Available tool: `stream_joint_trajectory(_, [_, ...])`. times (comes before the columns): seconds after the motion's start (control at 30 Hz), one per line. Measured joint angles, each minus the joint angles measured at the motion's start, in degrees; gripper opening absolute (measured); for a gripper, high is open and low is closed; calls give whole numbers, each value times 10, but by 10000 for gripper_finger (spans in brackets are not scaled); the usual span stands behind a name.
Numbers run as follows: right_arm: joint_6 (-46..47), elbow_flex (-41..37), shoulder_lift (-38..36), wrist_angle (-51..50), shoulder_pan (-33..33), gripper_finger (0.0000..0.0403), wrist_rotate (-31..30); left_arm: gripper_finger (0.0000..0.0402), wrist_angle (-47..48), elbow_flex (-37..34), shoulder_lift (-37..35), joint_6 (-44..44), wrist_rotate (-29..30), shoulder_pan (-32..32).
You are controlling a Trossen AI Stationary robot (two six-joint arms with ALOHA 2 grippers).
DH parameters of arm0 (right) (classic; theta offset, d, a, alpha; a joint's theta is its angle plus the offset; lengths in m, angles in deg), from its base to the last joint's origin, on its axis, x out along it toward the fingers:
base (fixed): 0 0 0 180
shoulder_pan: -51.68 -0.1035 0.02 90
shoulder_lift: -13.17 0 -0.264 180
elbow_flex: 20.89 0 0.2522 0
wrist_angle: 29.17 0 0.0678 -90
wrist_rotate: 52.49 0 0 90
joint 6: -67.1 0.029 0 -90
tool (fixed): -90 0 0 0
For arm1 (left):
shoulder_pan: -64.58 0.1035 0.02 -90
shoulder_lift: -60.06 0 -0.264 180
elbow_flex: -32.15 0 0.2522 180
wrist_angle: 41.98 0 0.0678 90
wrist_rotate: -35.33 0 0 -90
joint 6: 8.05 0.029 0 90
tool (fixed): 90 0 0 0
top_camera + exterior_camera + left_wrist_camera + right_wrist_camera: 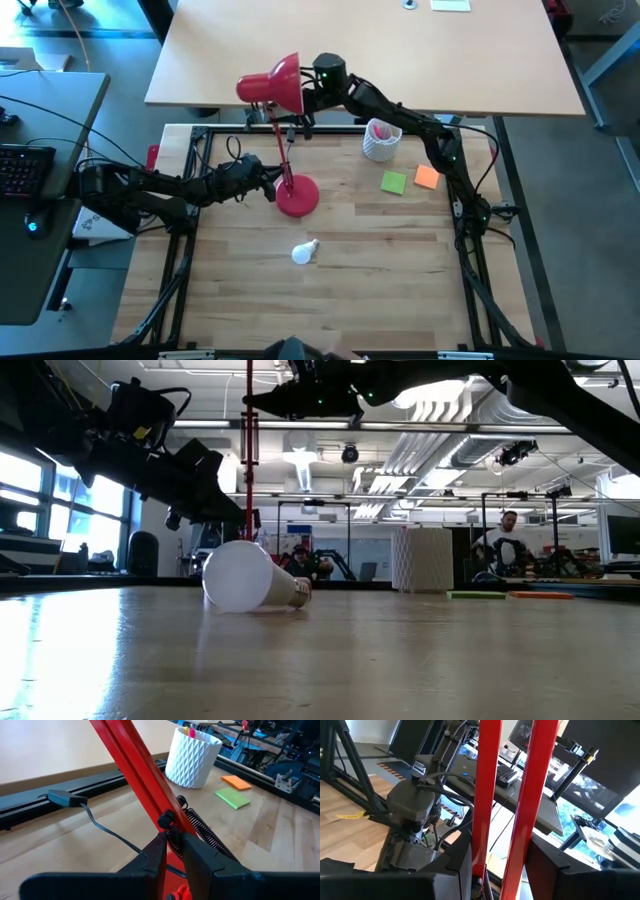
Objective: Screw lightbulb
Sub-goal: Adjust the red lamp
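One lightbulb lies loose on the bench while both hands clamp the red lamp.

The lightbulb (305,251) lies on its side at about 6 o'clock from the lamp's round base (297,196), apart from it; it is a single small white globe with a short silvery screw end, which points toward 2 o'clock in the high view. The left hand (272,182) reaches in level from 9 o'clock, its fingers (197,857) pinched together on the lower part of the lamp's red stem (142,780), by the springs. The right hand (303,95) comes from 3 o'clock, held high, its fingers closed on the upper stem beside the shade (272,84). Beyond stand one white pen cup (381,139) and two sticky-note pads, one green (393,182) and one orange (427,177).
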Motion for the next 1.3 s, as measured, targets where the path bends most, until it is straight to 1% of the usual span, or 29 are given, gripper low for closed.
stream_joint_trajectory(0.27, [50,-3,-22,-44,26,123,8,50,-10,-1,-7,18,0,0])
stream_joint_trajectory(0.47, [124,-9,-29,0,34,125,10,50,-23,-1,-8,21,-1,1])
stream_joint_trajectory(0.5, [136,-10,-29,9,34,140,10,50,-23,-1,-8,21,-1,1])
stream_joint_trajectory(0.67, [175,-17,-18,37,33,242,11,50,-22,-1,-8,21,-2,1])
stream_joint_trajectory(0.77, [174,-17,-17,48,33,274,10,50,-23,-1,-8,21,-2,1])
stream_joint_trajectory(0.9, [173,-12,-27,70,33,285,12,51,-23,-1,-8,21,0,1])
stream_joint_trajectory(1.07, [173,-7,-20,81,34,287,9,51,-24,-1,-8,25,0,1])
stream_joint_trajectory(1.3, [175,-4,-29,110,33,289,12,51,-20,-1,-9,27,0,1])
